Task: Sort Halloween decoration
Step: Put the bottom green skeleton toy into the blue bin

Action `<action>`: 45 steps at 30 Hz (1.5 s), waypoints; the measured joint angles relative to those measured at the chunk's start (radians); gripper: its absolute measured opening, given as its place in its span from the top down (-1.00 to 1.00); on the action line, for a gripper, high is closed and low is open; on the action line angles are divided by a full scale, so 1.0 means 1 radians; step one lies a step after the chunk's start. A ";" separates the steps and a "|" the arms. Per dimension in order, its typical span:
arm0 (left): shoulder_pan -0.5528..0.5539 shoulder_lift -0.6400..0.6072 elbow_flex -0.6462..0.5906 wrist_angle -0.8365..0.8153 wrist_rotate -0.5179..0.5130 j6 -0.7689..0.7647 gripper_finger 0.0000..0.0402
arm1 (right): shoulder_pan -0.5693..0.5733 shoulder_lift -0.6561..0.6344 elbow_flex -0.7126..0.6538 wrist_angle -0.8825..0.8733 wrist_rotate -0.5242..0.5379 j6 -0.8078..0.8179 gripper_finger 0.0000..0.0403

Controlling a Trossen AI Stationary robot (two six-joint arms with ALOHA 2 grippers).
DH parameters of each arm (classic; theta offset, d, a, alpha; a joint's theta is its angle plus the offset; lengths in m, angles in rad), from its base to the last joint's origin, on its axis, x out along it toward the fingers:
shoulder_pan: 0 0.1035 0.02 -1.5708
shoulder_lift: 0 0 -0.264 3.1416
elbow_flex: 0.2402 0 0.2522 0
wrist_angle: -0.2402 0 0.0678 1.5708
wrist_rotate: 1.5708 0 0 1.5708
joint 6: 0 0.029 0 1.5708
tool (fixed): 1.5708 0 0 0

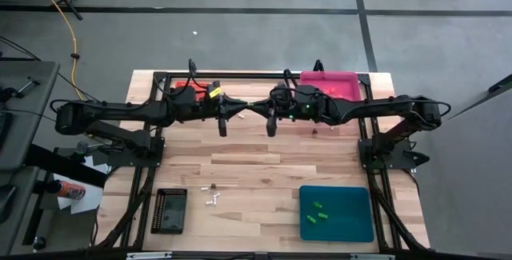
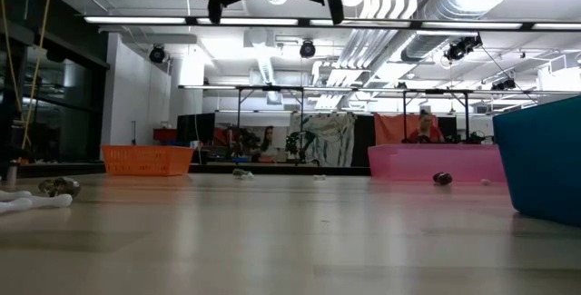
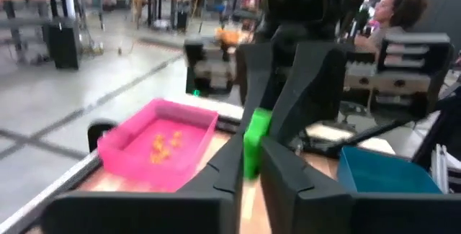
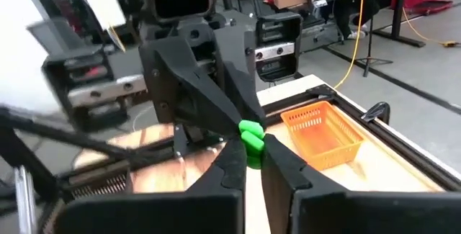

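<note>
While both end effectors meet mid-air | right end effector (image 4: 253, 163) closed on the small bright-green plastic trinket (image 4: 251, 142), left end effector (image 3: 250, 163) also touching it, grip unclear | you'll find it light, stiff, slippery: pinch its middle.

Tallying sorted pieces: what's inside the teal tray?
The teal tray holds three bright green trinkets near its left side. The low view's tray wall hides its inside.

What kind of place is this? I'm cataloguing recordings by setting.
Probably an open robotics lab or workshop: exposed silver ceiling ducts, a grey concrete floor with dark taped lines, and equipment racks beyond the wooden table.
</note>
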 joint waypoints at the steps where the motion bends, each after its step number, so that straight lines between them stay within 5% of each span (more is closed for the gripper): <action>1: 0.007 -0.013 0.000 -0.033 0.001 -0.007 0.78 | -0.001 -0.011 0.000 -0.022 0.000 -0.020 0.97; 13: 0.083 -0.272 0.000 -0.462 -0.107 0.020 0.19 | -0.048 -0.290 -0.018 -0.707 -0.017 -0.074 0.99; 18: 0.072 -0.269 0.000 -0.456 -0.106 0.008 0.18 | 0.063 -0.421 -0.180 -0.716 -0.063 0.116 1.00; 23: 0.063 -0.240 -0.001 -0.437 -0.105 -0.019 0.20 | 0.290 -0.501 -0.339 -0.638 -0.178 0.389 1.00; 34: 0.061 -0.213 -0.001 -0.442 -0.106 -0.052 0.20 | 0.812 -0.285 -0.361 -0.651 -0.312 0.855 1.00; 45: 0.061 -0.214 -0.001 -0.443 -0.106 -0.051 0.20 | 0.869 -0.027 -0.362 -0.740 -0.321 1.068 1.00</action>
